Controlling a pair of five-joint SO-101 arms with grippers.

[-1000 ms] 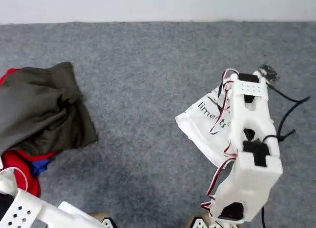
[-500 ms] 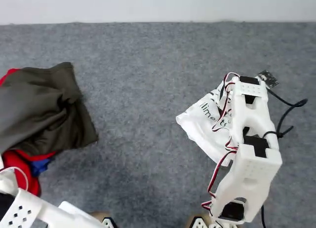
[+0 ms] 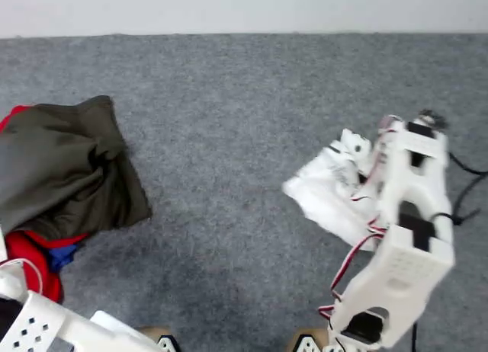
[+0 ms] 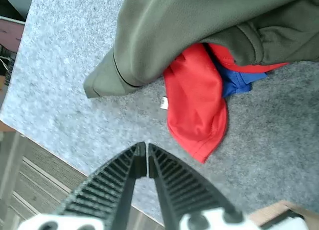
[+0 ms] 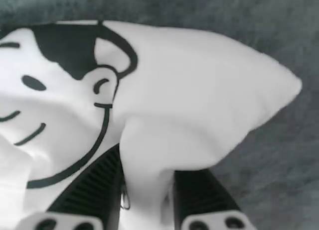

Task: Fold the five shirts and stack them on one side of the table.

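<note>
Right tool (image 5: 144,177) grasping a bunched fold of the white shirt (image 3: 328,190), near the tabletop (image 3: 229,116) right edge. Left tool (image 4: 147,158) clenched, empty, near the left edge beside the pile: olive shirt (image 4: 199,26) over red shirt (image 4: 194,105) and blue shirt (image 4: 238,80).

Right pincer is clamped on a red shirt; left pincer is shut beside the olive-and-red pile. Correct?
No: the right pincer is clamped on a white shirt, not a red one, as the right wrist view shows. The left pincer is shut beside the olive-and-red pile.
</note>
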